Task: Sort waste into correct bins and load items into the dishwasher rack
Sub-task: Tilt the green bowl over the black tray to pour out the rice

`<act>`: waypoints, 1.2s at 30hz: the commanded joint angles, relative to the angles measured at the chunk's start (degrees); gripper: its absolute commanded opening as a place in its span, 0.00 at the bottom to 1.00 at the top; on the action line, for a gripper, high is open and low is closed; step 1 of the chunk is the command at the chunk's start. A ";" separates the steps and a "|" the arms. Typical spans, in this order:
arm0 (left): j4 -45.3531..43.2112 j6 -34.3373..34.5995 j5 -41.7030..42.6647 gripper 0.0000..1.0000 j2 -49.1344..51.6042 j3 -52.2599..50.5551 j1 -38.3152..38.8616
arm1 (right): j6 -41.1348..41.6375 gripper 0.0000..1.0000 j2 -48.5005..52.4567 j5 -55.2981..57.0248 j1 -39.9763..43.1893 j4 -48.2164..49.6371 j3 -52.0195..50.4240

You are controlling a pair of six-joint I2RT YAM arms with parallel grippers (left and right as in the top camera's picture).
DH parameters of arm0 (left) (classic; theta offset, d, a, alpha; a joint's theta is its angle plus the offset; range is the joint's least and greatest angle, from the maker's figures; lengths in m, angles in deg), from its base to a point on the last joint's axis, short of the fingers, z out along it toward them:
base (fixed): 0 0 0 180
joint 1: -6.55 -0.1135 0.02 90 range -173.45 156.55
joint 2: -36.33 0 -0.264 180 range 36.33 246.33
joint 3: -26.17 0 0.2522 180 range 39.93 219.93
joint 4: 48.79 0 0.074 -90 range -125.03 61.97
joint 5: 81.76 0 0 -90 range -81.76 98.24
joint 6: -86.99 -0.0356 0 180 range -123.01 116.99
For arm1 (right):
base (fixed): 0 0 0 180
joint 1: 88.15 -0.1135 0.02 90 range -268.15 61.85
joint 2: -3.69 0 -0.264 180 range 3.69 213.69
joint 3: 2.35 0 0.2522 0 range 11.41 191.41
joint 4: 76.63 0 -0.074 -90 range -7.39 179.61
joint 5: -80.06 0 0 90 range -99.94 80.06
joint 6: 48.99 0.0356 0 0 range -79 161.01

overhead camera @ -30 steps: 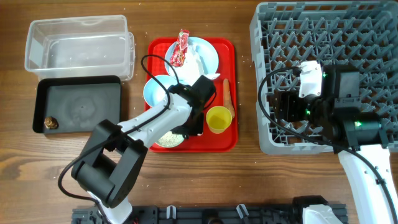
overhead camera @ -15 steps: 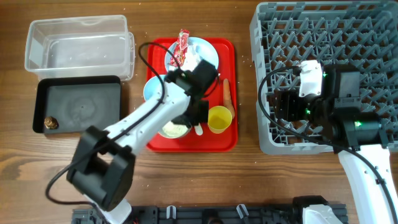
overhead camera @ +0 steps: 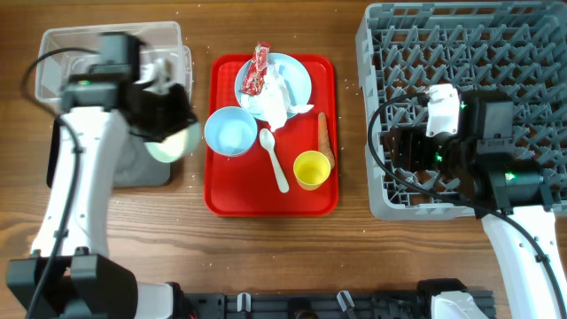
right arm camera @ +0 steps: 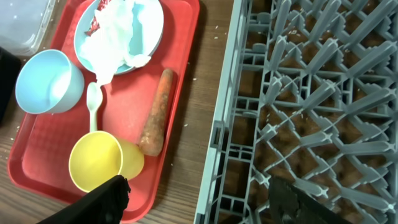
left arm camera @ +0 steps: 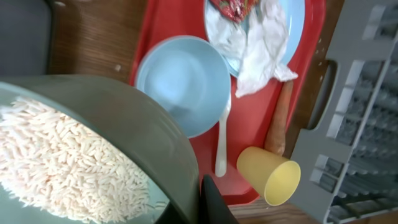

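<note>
My left gripper (overhead camera: 168,124) is shut on the rim of the mint-green bowl (overhead camera: 174,142) and holds it above the right end of the black tray (overhead camera: 142,170), beside the clear tub (overhead camera: 111,53). White rice (left arm camera: 62,155) fills the bowl (left arm camera: 143,130). On the red tray lie the blue plate (overhead camera: 297,75) with the red wrapper (overhead camera: 259,66) and napkin (overhead camera: 275,96), the blue bowl (overhead camera: 230,131), spoon (overhead camera: 274,159), yellow cup (overhead camera: 312,168) and carrot (overhead camera: 324,137). My right gripper (overhead camera: 403,151) is open and empty over the grey rack's (overhead camera: 469,53) left edge. The brown lump is hidden.
The red serving tray (overhead camera: 221,199) lies between the bins and the rack. In the right wrist view the rack's wall (right arm camera: 227,124) stands close beside the tray's right edge, with the cup (right arm camera: 96,163) and carrot (right arm camera: 155,112) near it. Rice grains are scattered on the wood.
My left arm has lifted the mint-green bowl of rice off the red tray and swung it left, over the black tray. The right arm has not moved.
</note>
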 commanded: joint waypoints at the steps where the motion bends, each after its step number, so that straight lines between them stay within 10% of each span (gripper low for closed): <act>1: -0.59 -10.99 12.15 0.04 3.69 0.76 -11.13 | -0.04 0.75 0.42 0.48 -0.20 0.37 1.01; 10: -1.31 -25.66 41.88 0.04 19.26 0.79 -29.03 | -0.07 0.75 0.42 0.46 -0.20 1.07 1.01; 18: -1.33 -25.55 60.98 0.04 23.04 0.79 -39.54 | 0.07 0.75 0.42 0.46 -0.20 0.96 1.01; 36: -1.31 -7.63 66.25 0.04 23.04 0.79 -44.11 | -0.07 0.75 0.42 0.48 -0.20 0.96 1.01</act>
